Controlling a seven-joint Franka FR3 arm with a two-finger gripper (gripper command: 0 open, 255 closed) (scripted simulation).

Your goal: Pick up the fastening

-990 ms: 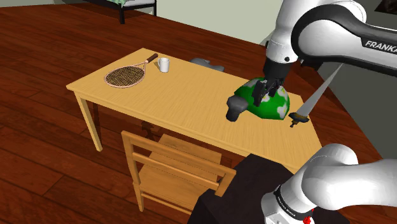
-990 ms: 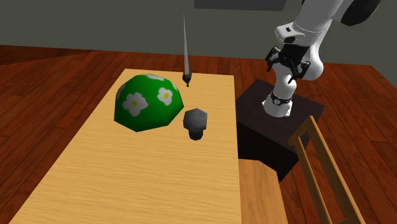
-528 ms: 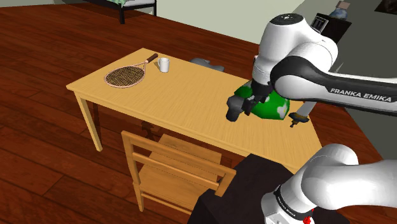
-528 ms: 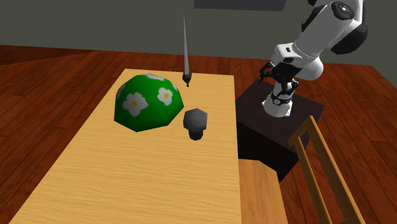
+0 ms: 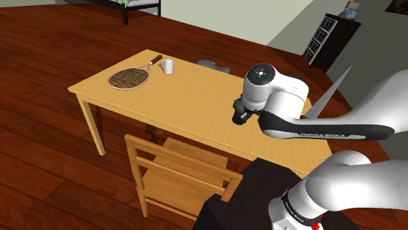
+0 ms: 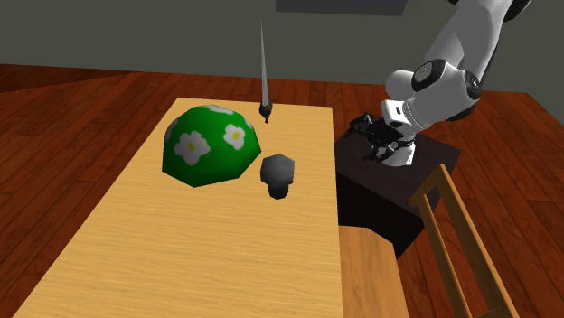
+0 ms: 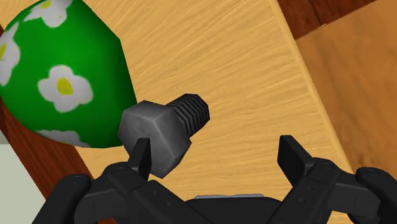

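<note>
Over the shoulder: finds the grey bolt (image 5: 239, 119) near the table's (image 5: 170, 98) four o'clock edge, half masked by the white arm (image 5: 281, 108). Also takes in a racket (image 5: 129, 78) and cup (image 5: 168, 66) far off toward ten o'clock.

Across in the second exterior view: places the bolt (image 6: 277, 174) just beside the flowered green dome (image 6: 210, 144), at its four o'clock, with the gripper (image 6: 375, 144) off toward two o'clock. Gives no clear read of the fingers.

Down the wrist view: reveals the gripper (image 7: 216, 149) spread wide and empty, with the bolt (image 7: 162, 130) before one finger, uncaught. Looks rigid, dense and smooth, and likely rolls. Probably best pinched across the hex head's flats, not the ribbed shank.
</note>
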